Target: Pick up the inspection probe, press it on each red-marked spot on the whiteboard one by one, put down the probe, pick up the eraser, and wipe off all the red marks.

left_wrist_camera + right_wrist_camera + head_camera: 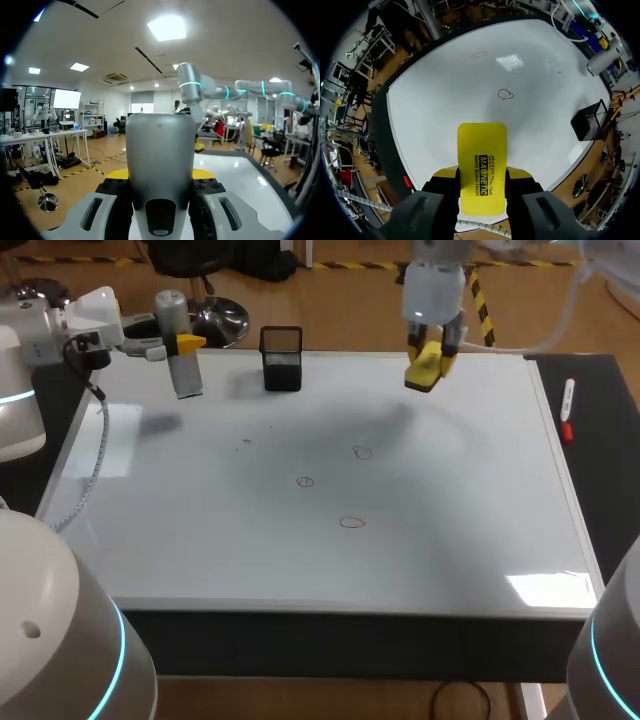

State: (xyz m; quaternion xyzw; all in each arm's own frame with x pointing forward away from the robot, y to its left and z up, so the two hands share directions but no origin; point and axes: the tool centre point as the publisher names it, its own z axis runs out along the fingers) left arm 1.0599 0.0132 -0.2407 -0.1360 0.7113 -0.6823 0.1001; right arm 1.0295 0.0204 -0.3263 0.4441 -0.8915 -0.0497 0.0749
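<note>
Our right jaws clamp the eraser (482,167), nearest red mark (505,94) ahead and below; our left jaws clamp the probe (160,165).

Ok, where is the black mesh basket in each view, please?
Head view: the basket stands at the whiteboard's far edge, right of the probe.
Left wrist view: not visible; the probe fills the middle.
Right wrist view: basket at the whiteboard's edge, ahead of the eraser, off to one side.
Shared landmark: the whiteboard, in all three.
</note>
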